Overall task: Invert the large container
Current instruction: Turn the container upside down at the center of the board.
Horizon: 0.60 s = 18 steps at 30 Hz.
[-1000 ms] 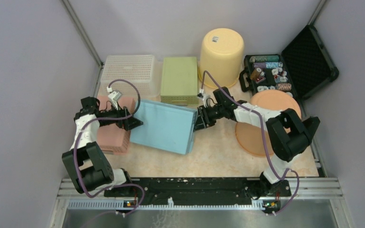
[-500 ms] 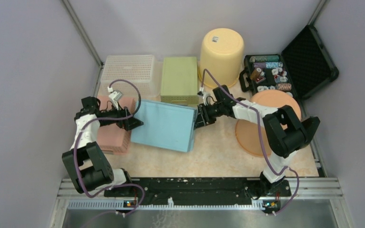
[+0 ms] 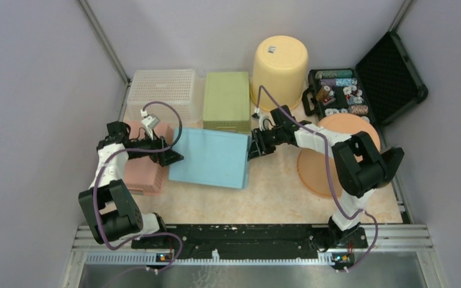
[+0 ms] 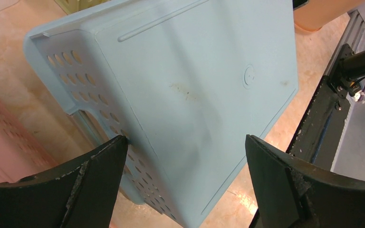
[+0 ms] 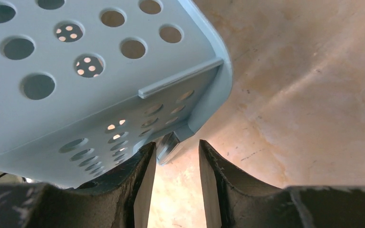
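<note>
While the large blue container [image 3: 210,157] lies with its flat base turned up at the middle of the surface [image 3: 276,195], just in front of a green box [image 3: 226,101], the left hand [image 3: 171,157] stands spread wide at its left end. Its fingers [image 4: 90,175] sit outside it, one by that perforated end wall and the other over the flat base. The right hand [image 5: 173,145] is at the opposite end, jaws parted by a narrow gap, the rim's corner at their tips but unclamped.
</note>
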{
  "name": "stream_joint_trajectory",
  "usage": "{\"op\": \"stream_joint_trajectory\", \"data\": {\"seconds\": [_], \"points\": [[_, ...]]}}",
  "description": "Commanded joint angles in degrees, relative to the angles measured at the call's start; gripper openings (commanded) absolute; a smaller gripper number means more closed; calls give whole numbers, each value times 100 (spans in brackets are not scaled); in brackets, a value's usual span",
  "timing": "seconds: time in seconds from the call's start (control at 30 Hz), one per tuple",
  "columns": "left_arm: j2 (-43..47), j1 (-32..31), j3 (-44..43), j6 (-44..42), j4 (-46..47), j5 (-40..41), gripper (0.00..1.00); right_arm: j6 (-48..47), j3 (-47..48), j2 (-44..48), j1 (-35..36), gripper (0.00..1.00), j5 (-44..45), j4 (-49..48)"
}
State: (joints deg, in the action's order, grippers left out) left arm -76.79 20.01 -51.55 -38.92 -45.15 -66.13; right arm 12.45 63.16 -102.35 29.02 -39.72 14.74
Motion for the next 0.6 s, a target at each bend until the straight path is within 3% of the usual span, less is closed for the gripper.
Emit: {"op": "stream_joint_trajectory", "data": {"seconds": [0.0, 0.57], "points": [[-81, -175, -189, -64, -248, -423, 99, -95, 407, -162, 17, 40, -26, -127], [-187, -221, -190, 207, -89, -175, 99, -319, 586, -312, -99, 40, 443, 134]]}}
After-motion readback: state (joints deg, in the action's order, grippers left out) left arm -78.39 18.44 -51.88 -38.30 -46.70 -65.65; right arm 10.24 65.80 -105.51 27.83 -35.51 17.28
